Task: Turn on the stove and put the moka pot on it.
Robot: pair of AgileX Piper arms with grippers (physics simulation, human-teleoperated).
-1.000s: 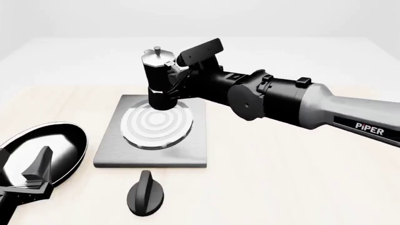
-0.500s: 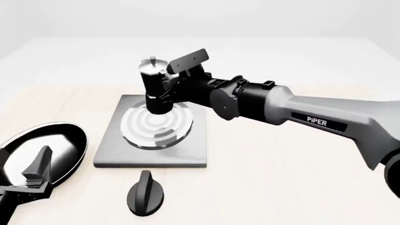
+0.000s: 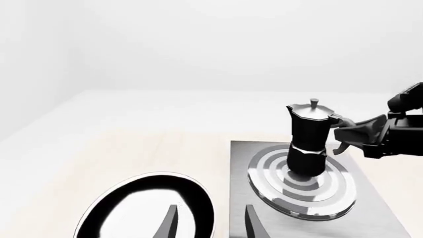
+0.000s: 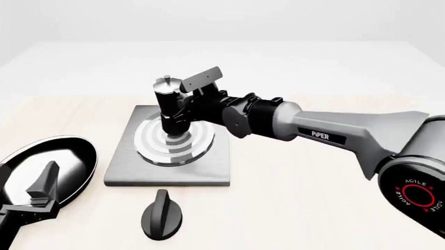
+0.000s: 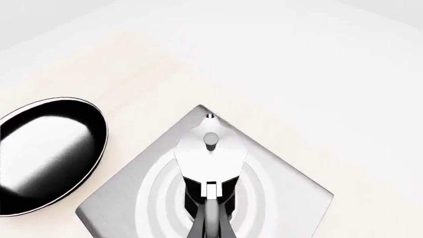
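The right gripper [image 4: 186, 100] has its jaws closed on the curved handle of the moka pot [image 4: 169, 104], holding the pot upright by its side. In the left wrist view the pot's [image 3: 308, 136] base sits on, or just above, the silver rings of the stove [image 3: 370, 208]; whether it actually touches cannot be told. It stands toward the rings' far part, not dead centre.

The pot looks rigid and fairly hefty for its size, with a narrow waist and a tall body, so it would likely tip if let go tilted. The handle seems the sound place to hold it; the faceted body would probably slip.

The left gripper [image 4: 41, 195] hangs with jaws parted over the frying pan [image 4: 76, 151], well apart from the black knob [image 4: 162, 214], which lies just in front of the slab.
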